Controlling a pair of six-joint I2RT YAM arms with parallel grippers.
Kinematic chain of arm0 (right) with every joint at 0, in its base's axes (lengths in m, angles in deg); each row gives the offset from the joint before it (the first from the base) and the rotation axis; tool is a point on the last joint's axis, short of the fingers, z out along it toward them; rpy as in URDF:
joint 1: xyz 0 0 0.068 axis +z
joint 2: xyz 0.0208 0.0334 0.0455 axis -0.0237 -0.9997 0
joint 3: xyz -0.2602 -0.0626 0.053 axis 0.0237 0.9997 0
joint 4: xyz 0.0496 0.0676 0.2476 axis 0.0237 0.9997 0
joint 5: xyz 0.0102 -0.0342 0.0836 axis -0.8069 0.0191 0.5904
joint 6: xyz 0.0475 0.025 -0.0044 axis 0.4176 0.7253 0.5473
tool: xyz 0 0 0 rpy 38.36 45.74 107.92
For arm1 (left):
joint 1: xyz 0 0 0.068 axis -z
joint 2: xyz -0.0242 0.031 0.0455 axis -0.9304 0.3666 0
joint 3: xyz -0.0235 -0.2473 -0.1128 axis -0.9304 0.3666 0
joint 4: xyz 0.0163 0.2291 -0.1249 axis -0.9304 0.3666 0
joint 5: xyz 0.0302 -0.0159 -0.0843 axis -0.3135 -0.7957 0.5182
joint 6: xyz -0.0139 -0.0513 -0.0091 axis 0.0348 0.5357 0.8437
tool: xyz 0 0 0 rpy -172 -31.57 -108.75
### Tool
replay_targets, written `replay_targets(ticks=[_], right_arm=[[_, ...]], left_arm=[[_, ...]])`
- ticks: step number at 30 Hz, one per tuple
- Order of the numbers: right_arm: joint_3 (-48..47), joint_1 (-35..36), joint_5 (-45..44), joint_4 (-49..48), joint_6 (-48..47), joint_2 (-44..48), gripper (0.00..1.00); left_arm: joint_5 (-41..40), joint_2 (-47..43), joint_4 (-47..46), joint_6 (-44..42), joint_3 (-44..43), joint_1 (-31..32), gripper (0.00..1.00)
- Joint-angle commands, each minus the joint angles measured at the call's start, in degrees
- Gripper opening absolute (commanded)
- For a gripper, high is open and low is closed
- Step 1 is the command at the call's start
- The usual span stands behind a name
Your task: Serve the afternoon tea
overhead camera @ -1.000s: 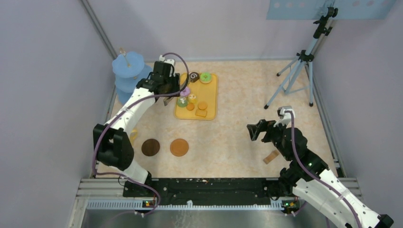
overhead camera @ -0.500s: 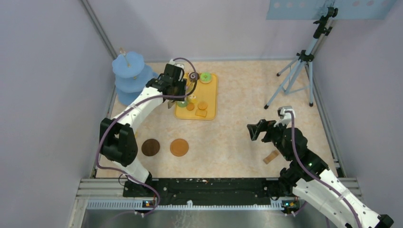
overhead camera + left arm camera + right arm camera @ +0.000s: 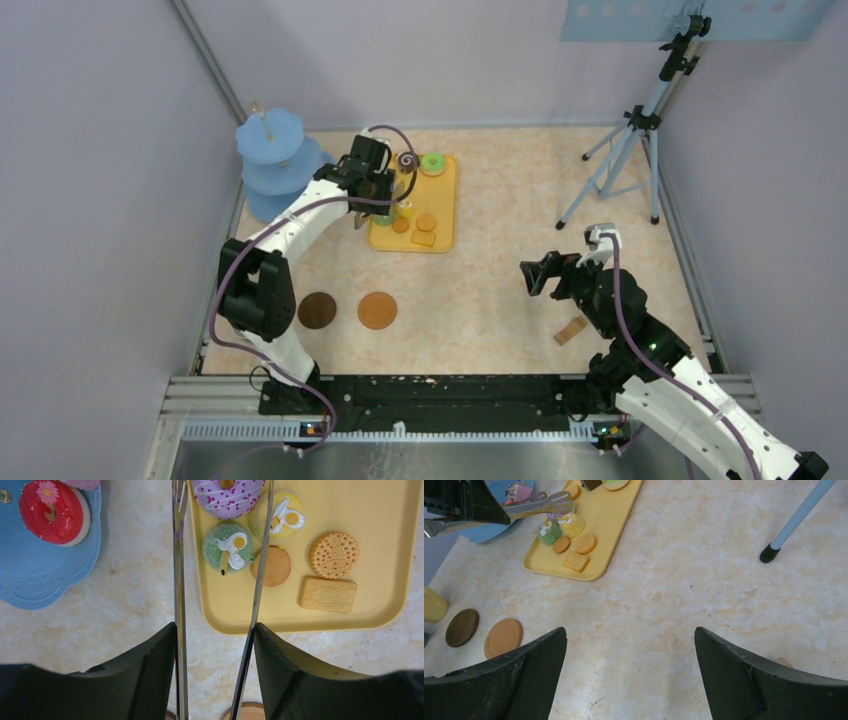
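My left gripper (image 3: 215, 630) holds the long metal tongs (image 3: 178, 580). Their open arms straddle a purple doughnut (image 3: 227, 497) at the left end of the yellow tray (image 3: 380, 555). The tray also holds a green cake (image 3: 227, 552), a yellow cake (image 3: 285, 517), two round biscuits (image 3: 334, 555) and a rectangular biscuit (image 3: 327, 594). A red doughnut (image 3: 52, 512) lies on the blue stand (image 3: 30, 575). Two brown coasters (image 3: 317, 310) (image 3: 377, 310) lie near left. The yellow mug (image 3: 433, 605) shows at the left edge. My right gripper (image 3: 630, 635) is open and empty above bare table. The grey-white mug is hidden.
The blue tiered stand (image 3: 270, 140) rises at the far left beside the tray. A tripod (image 3: 620, 150) stands at the far right, its feet (image 3: 769, 554) on the table. A small wooden block (image 3: 570, 331) lies by my right arm.
My left arm has come down a little over the tray's left end, carrying the tongs. The right arm has not moved.
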Motion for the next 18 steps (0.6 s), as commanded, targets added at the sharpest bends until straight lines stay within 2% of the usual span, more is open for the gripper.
replay_targets(ticks=[1, 11, 18], right_arm=[[-1.17, -0.32, -0.33, -0.93, 0.02, 0.83, 0.96], [-0.82, -0.32, 0.07, -1.59, -0.38, 0.23, 0.96], [-0.86, -0.36, -0.19, -1.76, -0.52, 0.06, 0.96]], left_arm=[[-1.25, 0.88, -1.18, -0.29, -2.25, 0.5, 0.63], [-4.22, 3.1, -0.64, -0.51, -2.89, 1.59, 0.61], [-6.3, 1.48, -0.56, -0.49, -4.93, 2.94, 0.51]])
